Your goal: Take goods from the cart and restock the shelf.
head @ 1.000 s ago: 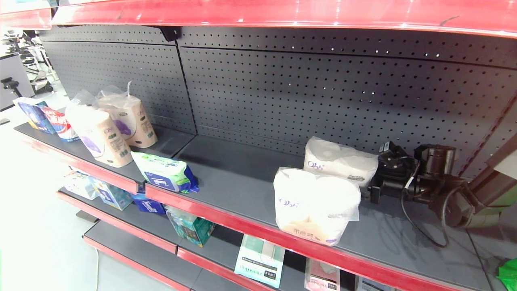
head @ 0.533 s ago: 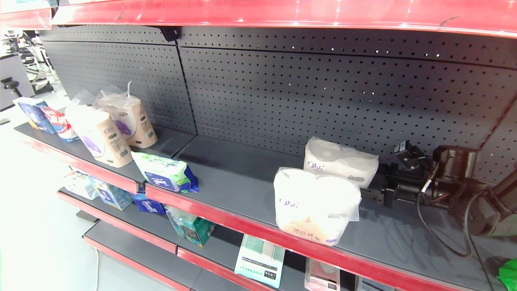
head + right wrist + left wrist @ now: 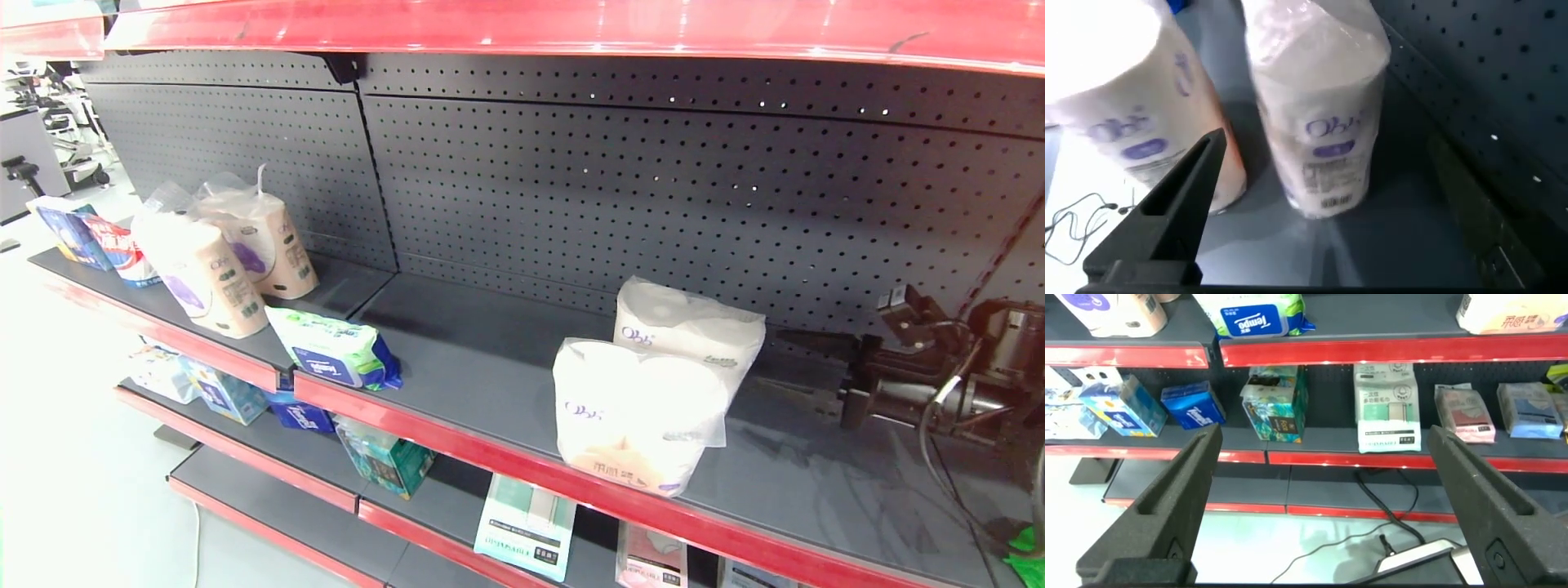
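Two white toilet-roll packs stand on the dark shelf (image 3: 490,359). The front pack (image 3: 637,412) is at the red edge, and the rear pack (image 3: 690,327) is behind it near the pegboard. My right gripper (image 3: 804,367) hovers open just right of the rear pack, a gap apart, with nothing between its fingers. The right wrist view looks past the open right gripper (image 3: 1327,145) at the rear pack (image 3: 1319,114) and the front pack (image 3: 1118,106). My left gripper (image 3: 1324,433) hangs open and holds nothing, low in front of the lower shelves.
Tall tissue packs (image 3: 200,269) and a wipes pack (image 3: 335,347) sit on the shelf's left part, leaving bare shelf between them and the white packs. A pegboard wall (image 3: 653,180) closes the back, with a red shelf overhead. The lower shelves (image 3: 1290,457) hold boxed goods.
My right gripper has drawn back to the right, away from the rear pack it was up against. Both packs stay where they were.
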{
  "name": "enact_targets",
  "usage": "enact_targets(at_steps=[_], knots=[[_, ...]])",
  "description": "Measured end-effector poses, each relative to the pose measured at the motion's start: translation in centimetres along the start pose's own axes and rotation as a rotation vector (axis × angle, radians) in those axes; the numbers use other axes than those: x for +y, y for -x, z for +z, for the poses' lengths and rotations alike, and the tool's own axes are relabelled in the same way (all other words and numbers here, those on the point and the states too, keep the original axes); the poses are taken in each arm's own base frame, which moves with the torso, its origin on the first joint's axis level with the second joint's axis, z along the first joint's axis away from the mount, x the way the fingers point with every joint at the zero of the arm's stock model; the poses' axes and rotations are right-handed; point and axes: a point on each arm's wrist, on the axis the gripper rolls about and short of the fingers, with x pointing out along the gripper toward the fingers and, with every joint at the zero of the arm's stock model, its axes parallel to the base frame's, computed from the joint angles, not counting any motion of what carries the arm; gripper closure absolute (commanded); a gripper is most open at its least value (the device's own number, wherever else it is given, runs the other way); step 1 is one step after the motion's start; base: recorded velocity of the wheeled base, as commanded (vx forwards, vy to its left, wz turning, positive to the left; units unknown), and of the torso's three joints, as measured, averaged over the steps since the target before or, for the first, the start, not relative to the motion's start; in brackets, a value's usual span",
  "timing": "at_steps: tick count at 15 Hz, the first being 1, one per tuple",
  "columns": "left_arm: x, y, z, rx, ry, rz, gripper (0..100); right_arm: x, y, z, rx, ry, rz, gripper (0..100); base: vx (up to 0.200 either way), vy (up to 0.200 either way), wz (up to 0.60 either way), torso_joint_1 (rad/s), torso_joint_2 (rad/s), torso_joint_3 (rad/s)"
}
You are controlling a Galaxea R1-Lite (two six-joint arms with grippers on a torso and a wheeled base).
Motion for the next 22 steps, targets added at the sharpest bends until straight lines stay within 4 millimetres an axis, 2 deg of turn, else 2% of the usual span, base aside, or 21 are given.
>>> enact_targets(at_steps=[5,9,11,15,16,19,22], knots=[[-0.1,0.3,-0.3,-0.019,-0.002,0.0,0,2.4,4.7,1.5,-0.004,0.024,-0.162,0,0.0,0.0,0.0,0.0,0.0,0.0],[-0.1,0.5,-0.6,-0.041,-0.003,0.003,0,6.3,8.1,2.3,-0.014,0.004,-0.309,0,0.0,0.0,0.0,0.0,0.0,0.0],[-0.1,0.6,-0.8,-0.047,-0.004,0.004,0,8.0,9.6,3.2,-0.036,-0.011,-0.48,0,0.0,0.0,0.0,0.0,0.0,0.0],[-0.2,0.8,-1.0,-0.065,-0.005,0.007,0,10.3,12.6,4.9,-0.09,-0.018,-1.094,0,0.0,0.0,0.0,0.0,0.0,0.0],[-0.2,0.8,-0.9,-0.081,-0.006,0.008,0,11.0,13.2,5.0,-0.109,-0.02,-1.166,0,0.0,0.0,0.0,0.0,0.0,0.0],[-0.1,0.6,-0.7,-0.112,0.002,0.014,0,12.6,13.8,5.2,-0.131,0.016,-1.109,0,0.0,0.0,0.0,0.0,0.0,0.0],[-0.1,0.6,-0.6,-0.121,0.003,0.015,0,13.0,14.5,7.2,-0.035,-0.02,-1.075,0,0.0,0.0,0.0,0.0,0.0,0.0]])
